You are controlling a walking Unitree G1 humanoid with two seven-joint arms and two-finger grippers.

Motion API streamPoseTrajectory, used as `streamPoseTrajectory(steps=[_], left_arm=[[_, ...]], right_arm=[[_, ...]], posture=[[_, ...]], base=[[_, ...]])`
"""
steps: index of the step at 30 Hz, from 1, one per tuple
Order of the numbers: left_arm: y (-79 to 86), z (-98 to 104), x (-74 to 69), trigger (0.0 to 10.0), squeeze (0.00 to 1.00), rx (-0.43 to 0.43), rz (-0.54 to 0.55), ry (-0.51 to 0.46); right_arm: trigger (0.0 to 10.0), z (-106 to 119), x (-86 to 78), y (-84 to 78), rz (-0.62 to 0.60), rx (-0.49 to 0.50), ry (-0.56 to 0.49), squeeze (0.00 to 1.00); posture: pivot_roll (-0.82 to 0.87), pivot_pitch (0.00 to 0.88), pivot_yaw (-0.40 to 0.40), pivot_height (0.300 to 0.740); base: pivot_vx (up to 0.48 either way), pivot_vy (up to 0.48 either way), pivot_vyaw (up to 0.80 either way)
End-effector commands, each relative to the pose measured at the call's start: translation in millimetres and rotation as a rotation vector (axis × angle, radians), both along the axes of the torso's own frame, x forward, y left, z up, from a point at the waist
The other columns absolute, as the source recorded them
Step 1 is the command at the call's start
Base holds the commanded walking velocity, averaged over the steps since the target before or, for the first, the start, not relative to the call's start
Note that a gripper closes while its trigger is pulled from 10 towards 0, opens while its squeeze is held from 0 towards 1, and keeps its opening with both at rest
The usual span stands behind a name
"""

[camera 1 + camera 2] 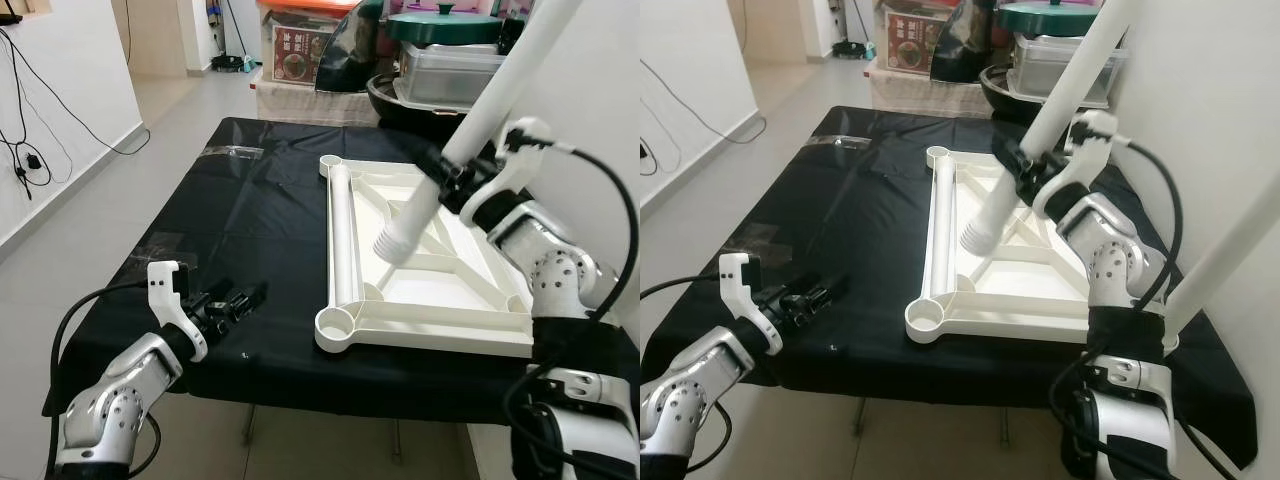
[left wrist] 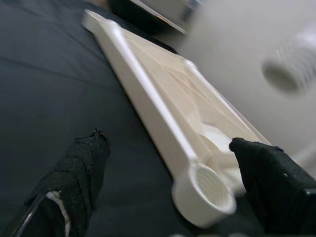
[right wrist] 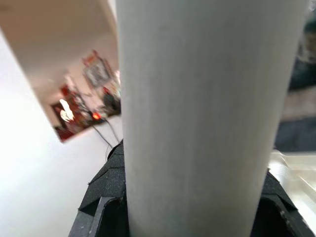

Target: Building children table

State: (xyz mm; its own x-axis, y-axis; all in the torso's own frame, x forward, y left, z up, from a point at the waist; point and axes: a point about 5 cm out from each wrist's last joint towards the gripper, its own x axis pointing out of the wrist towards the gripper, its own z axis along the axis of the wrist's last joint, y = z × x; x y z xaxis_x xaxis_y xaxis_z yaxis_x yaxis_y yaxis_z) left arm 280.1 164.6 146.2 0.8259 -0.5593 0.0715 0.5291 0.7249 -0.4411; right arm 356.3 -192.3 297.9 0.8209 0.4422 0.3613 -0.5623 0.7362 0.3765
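While my right gripper [image 1: 450, 180] clamps the tilted table leg [image 1: 470, 140], my left gripper [image 1: 240, 298] waits open; its threaded end [image 1: 393, 243] could miss the near-left socket [image 1: 335, 322]; cross-threading.

The left arm reaches in from the lower left of the frame, elbow bent, wrist low. The left gripper [image 1: 235, 299] points toward the centre, its two black fingers spread apart and holding nothing. The right arm rises along the right edge, forearm angled up and inward. The right gripper [image 1: 447, 178] is clamped around a white tube [image 1: 497, 95].
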Motion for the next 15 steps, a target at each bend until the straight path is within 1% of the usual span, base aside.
streamPoseTrajectory(steps=[1,2,3,4,5,7,8,11,15], left_arm=[[-10.6,-2.8,-8.9,10.0,0.0,0.054,-0.097,-0.019],[-10.6,-2.8,-8.9,10.0,0.0,0.054,-0.097,-0.019],[-13.0,-4.0,-11.5,10.0,0.0,0.074,-0.123,-0.027],[-13.6,-4.5,-11.9,10.0,0.0,0.083,-0.129,-0.034],[-13.6,-4.5,-11.9,10.0,0.0,0.083,-0.129,-0.034],[-13.0,-4.5,-11.1,10.0,0.0,0.078,-0.126,-0.039],[-13.0,-4.5,-11.1,10.0,0.0,0.078,-0.126,-0.039],[-17.7,-3.0,-13.1,10.0,0.0,0.071,-0.159,-0.054],[-20.1,-2.8,-15.0,10.0,0.0,0.069,-0.178,-0.058]], right_arm=[[0.0,14.4,-4.7,-0.9,0.061,0.082,-0.079,0.0],[0.0,14.4,-4.7,-0.9,0.061,0.082,-0.079,0.0],[0.0,16.1,-5.4,0.5,0.081,0.098,-0.089,0.0],[0.0,14.8,-5.8,4.3,0.094,0.099,-0.085,0.0],[0.0,14.8,-5.8,4.3,0.094,0.099,-0.085,0.0],[0.0,10.2,-7.1,11.4,0.103,0.085,-0.083,0.0],[0.0,10.2,-7.1,11.4,0.103,0.085,-0.083,0.0],[0.0,4.3,-10.2,20.1,0.133,0.08,-0.083,0.0],[0.0,2.8,-10.6,21.3,0.141,0.076,-0.083,0.0]], posture=[[0.05,0.0,-0.068,0.74],[0.05,0.0,-0.068,0.74],[0.05,0.0,-0.068,0.74],[0.04,0.0,-0.069,0.74],[0.04,0.0,-0.069,0.74],[0.05,0.0,-0.072,0.74],[0.05,0.0,-0.072,0.74],[0.05,0.0,-0.077,0.74],[0.05,0.0,-0.077,0.74]], base=[[0.0,0.0,0.0],[0.0,0.0,0.0],[0.0,0.0,0.0],[0.0,0.0,0.0],[0.0,0.0,0.0],[0.0,0.0,0.0],[0.0,0.0,0.0],[0.0,0.0,0.0],[0.0,0.0,0.0]])
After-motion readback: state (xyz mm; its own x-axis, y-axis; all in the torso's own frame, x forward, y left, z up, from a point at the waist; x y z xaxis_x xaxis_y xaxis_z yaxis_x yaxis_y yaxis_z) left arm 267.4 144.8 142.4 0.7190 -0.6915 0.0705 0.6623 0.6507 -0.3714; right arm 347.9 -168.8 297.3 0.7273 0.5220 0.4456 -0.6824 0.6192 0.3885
